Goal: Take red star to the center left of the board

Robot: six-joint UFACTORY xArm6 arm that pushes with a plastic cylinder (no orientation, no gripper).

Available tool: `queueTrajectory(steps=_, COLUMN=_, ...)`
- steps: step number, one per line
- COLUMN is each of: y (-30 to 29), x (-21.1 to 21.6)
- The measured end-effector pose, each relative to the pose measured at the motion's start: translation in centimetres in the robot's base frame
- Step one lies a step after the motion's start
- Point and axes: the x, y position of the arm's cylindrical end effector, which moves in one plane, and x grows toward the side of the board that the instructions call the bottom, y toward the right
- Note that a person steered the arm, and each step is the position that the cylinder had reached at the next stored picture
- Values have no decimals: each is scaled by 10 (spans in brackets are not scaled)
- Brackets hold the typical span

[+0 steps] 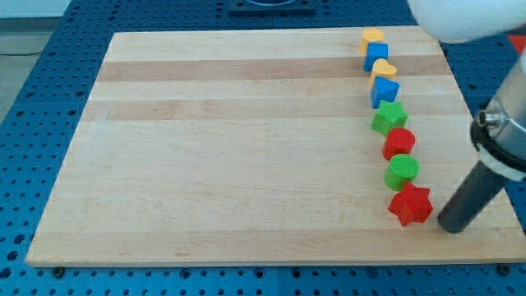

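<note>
The red star (410, 205) lies near the board's lower right corner, at the bottom end of a column of blocks. My tip (453, 225) rests on the board just to the star's right and slightly below it, a small gap apart. The rod slants up to the view's right. Right above the star sits a green cylinder (403, 171), nearly touching it.
The column continues upward: a red cylinder (399, 143), a green star (389, 117), a blue triangular block (384, 90), a yellow heart (383, 71), a blue cube (376, 55), a yellow roundish block. The wooden board (230, 148) lies on a blue perforated table.
</note>
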Motion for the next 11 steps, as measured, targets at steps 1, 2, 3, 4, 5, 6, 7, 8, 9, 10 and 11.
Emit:
queueTrajectory(steps=1, y=-6, x=-10)
queueTrajectory(steps=2, y=-26, x=-15)
queueTrajectory(steps=3, y=-59, x=-15)
queueTrajectory(steps=4, y=-94, x=-29)
queueTrajectory(steps=5, y=-137, x=-58)
queueTrajectory(steps=6, y=-186, x=-85)
queueTrajectory(steps=7, y=-238, x=-109)
queueTrajectory(steps=8, y=-263, x=-107)
queueTrajectory(steps=9, y=-295, x=-107)
queueTrajectory(steps=10, y=-330, x=-113)
queueTrajectory(steps=11, y=-335, x=-147)
